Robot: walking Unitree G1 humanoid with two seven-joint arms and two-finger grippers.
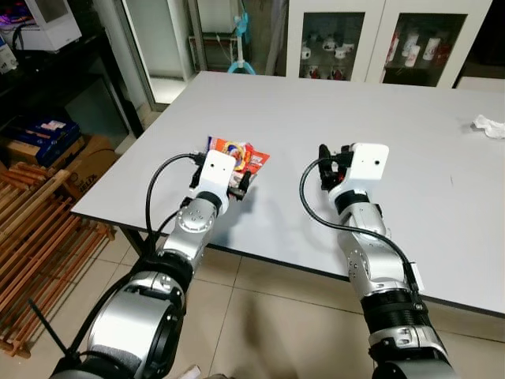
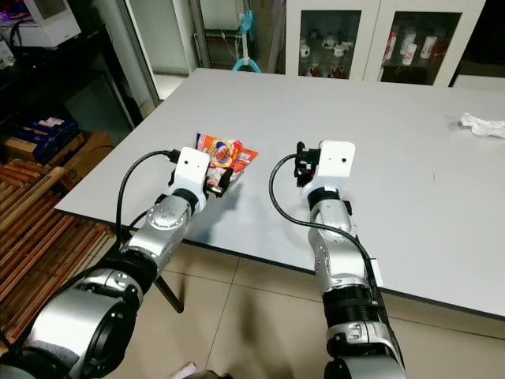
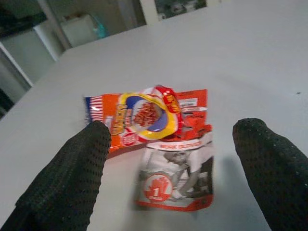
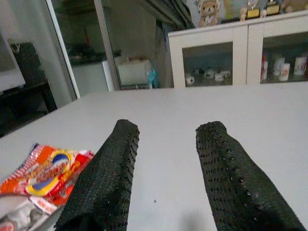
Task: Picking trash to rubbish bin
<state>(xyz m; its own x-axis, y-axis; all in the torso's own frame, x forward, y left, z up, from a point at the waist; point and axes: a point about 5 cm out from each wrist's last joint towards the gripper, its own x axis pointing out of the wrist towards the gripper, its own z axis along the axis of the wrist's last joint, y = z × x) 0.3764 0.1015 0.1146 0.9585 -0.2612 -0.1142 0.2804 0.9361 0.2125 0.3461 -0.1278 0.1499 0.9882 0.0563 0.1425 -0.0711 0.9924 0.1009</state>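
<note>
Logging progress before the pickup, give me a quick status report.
Left claw open over snack wrappers on table. Right claw open, beside them. Crumpled tissue at far right. Nothing blocking.

Snack wrapper (image 1: 237, 157) on surface (image 1: 331, 118), near its front-left edge. My left pincer (image 3: 171, 168) just before wrapper, fingers either side. My right pincer (image 4: 166, 178) over surface, right of wrapper, apart from it. Crumpled tissue (image 1: 489, 125) far right on surface. Cabinet (image 1: 379, 35) behind surface.

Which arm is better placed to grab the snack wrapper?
Left. The left gripper is open right at the wrapper, a finger on either side. The right gripper hovers over bare table.
</note>
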